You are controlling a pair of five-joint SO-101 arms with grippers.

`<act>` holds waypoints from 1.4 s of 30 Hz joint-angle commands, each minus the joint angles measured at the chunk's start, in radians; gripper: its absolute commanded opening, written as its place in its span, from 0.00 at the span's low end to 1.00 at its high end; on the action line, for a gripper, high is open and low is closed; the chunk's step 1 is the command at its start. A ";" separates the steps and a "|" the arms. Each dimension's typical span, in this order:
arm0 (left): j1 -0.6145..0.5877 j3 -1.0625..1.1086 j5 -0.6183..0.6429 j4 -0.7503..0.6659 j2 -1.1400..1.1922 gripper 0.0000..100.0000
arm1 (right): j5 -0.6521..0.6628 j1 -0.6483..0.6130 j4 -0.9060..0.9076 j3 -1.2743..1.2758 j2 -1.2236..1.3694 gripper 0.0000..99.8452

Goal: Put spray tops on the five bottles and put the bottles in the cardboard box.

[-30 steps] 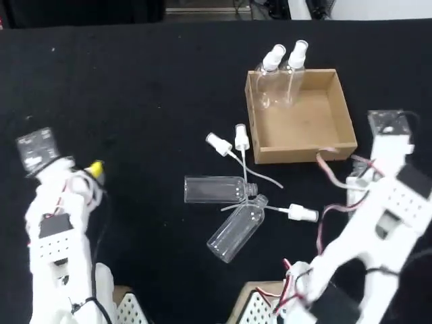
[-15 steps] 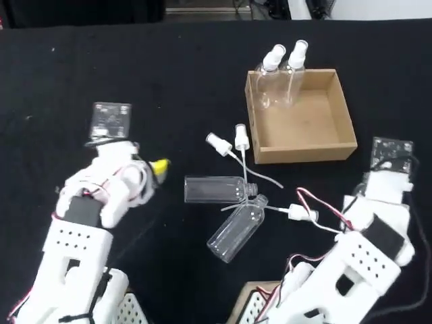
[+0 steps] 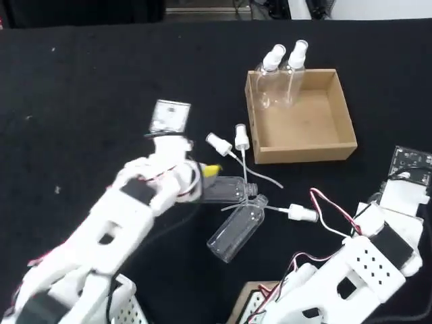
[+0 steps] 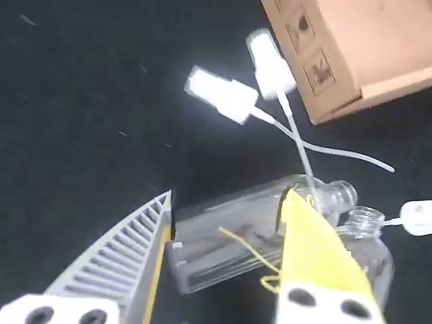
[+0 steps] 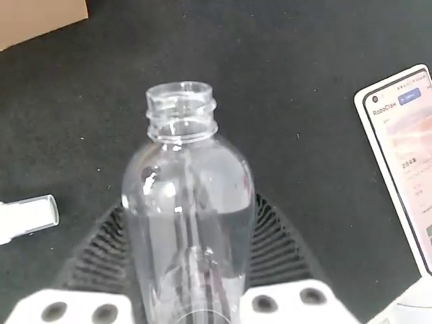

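A clear bottle (image 3: 223, 190) (image 4: 236, 233) without a top lies on its side on the black table. My left gripper (image 4: 228, 197) (image 3: 206, 178) is open just above it, grey finger on one side and yellow finger on the other. A second open bottle (image 3: 236, 233) (image 4: 374, 246) lies slanted beside it. Two loose spray tops (image 3: 218, 143) (image 3: 241, 137) rest by the cardboard box (image 3: 307, 152), a third (image 3: 302, 214) farther toward the near edge. Two topped bottles (image 3: 270, 77) (image 3: 294, 71) lean inside the box. My right gripper (image 5: 192, 209) is shut on another topless bottle (image 5: 185, 189).
A phone (image 5: 403, 152) lies on the table near the right gripper. The right arm (image 3: 378, 243) stands at the near right corner, clear of the box. White arm bases (image 3: 260, 307) sit along the front edge. A box corner (image 5: 34, 17) is beyond the held bottle.
The left arm has swung from the table's left edge rightward over the lying bottle. The right arm has drawn back from the box toward the near right corner.
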 commanded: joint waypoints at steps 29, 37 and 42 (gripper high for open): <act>-0.039 -0.510 0.529 -0.143 0.727 0.32 | 0.061 0.071 -0.077 0.022 -0.016 0.01; -0.038 -0.510 0.529 -0.141 0.732 0.07 | 0.061 0.071 -0.077 0.027 -0.016 0.01; -0.042 -0.518 0.529 -0.146 0.732 0.09 | 0.061 0.071 -0.071 0.028 -0.016 0.01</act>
